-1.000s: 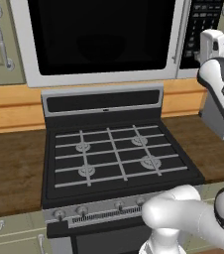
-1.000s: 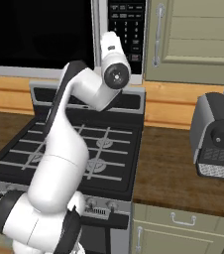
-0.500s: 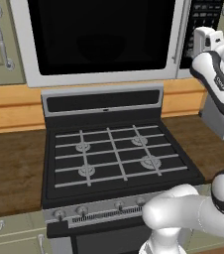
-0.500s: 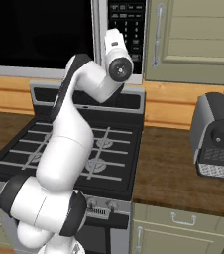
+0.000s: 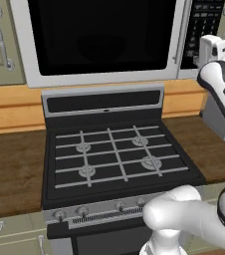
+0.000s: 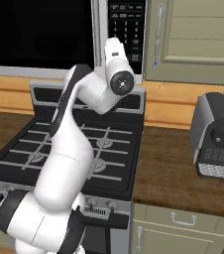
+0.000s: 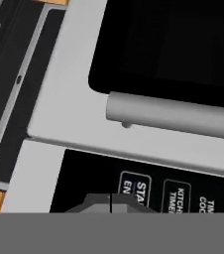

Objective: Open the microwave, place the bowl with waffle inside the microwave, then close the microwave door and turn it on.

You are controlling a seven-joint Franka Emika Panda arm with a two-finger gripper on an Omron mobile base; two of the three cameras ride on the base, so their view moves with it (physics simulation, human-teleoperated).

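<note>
Nearest, the fingers sit pressed together, hard up against the black keypad strip, by a key lettered "STA" over "EN", cut off below. Beside it, partial words "KITCH", "TIME", "TIM", "COO". Just past the strip runs the grey bar handle of the microwave door, which is closed; its dark window hides whatever is inside. The microwave hangs above the stove; a coffee machine stands on the wooden worktop to the right.

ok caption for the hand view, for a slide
Hand camera close on the closed microwave door, its bar handle running across, the black keypad strip and start button just ahead of the tool.
</note>
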